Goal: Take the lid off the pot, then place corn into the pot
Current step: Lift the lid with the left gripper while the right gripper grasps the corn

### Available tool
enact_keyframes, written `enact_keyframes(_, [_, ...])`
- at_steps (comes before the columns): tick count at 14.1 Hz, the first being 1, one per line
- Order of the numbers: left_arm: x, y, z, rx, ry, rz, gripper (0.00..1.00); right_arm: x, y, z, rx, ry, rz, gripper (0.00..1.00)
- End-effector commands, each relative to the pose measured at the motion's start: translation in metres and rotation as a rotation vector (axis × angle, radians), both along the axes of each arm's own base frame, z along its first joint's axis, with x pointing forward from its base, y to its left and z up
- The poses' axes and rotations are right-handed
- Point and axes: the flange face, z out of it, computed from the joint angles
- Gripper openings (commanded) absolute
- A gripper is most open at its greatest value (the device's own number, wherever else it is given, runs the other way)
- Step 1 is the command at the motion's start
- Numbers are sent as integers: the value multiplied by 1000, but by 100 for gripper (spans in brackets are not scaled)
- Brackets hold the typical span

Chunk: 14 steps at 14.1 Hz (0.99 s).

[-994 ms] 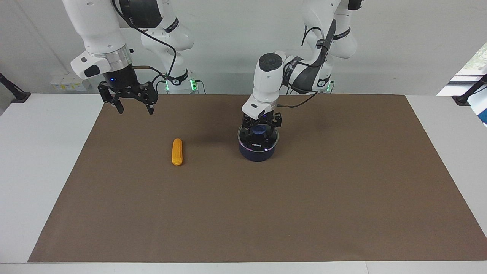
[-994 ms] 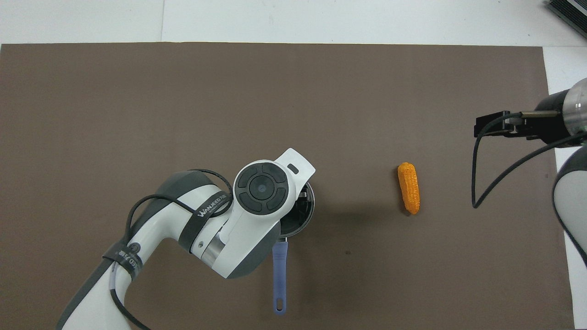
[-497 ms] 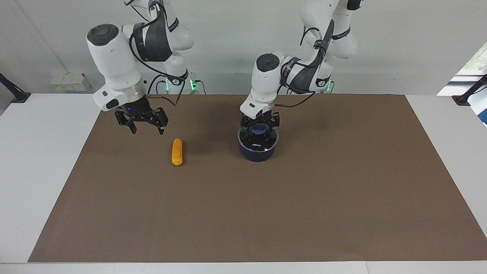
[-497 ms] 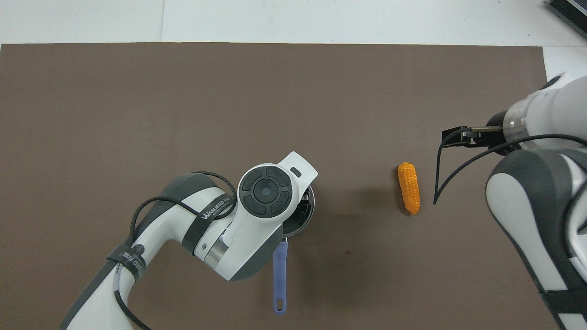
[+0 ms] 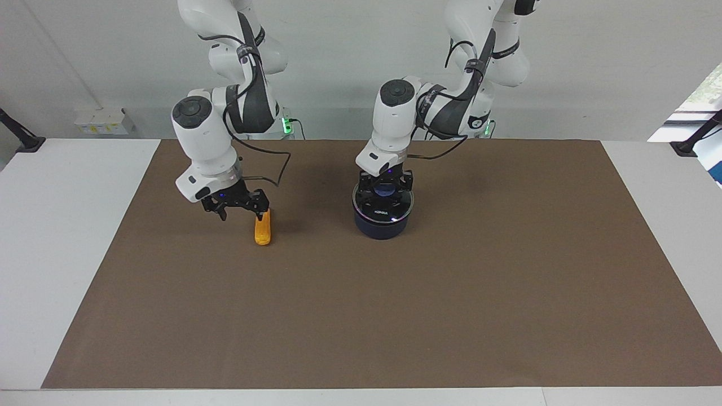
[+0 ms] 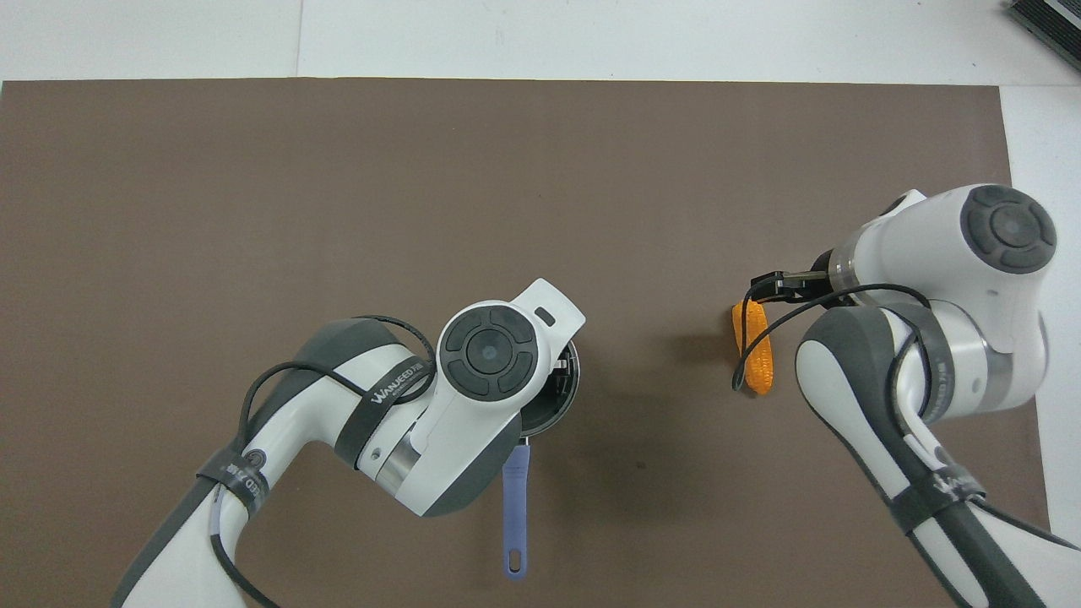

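Observation:
The navy pot (image 5: 381, 224) stands mid-mat with the glass lid (image 5: 401, 202) on it. Its blue handle (image 6: 516, 515) points toward the robots. My left gripper (image 5: 385, 193) is down on the lid, its fingers closed around the blue knob (image 5: 385, 192). In the overhead view the left wrist hides the lid and most of the pot (image 6: 564, 397). The orange corn (image 5: 262, 231) lies on the mat toward the right arm's end, also in the overhead view (image 6: 757, 363). My right gripper (image 5: 241, 213) is open, still well above the corn's end.
A brown mat (image 5: 451, 293) covers the white table. Small white boxes (image 5: 102, 121) sit by the wall at the right arm's end.
My right arm has swung down and in from the mat's edge to the corn. My left gripper has stayed on the lid's knob, its fingers drawn in a little.

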Motion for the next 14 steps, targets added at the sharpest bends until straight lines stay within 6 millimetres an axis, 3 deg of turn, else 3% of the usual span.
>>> enact_keyframes(1, [3,1,11,-4,-20,3,0,-6,13,-31,3,22,2,100])
enact_keyframes(4, [12,11,26,-4,-23,16,0,-20,20,-60,4,3,32,100])
enact_keyframes(6, [27,32,31,0,-22,50,0,-26,14,-75,4,-7,49,100])
enact_keyframes(9, [46,66,44,6,-21,12,0,-31,10,-92,2,-16,98,75])
enact_keyframes(12, [68,111,56,9,-27,-35,0,-30,10,-92,2,-19,109,35])
enact_keyframes(14, [82,143,61,12,-26,-67,0,-30,12,-91,3,-19,107,34])
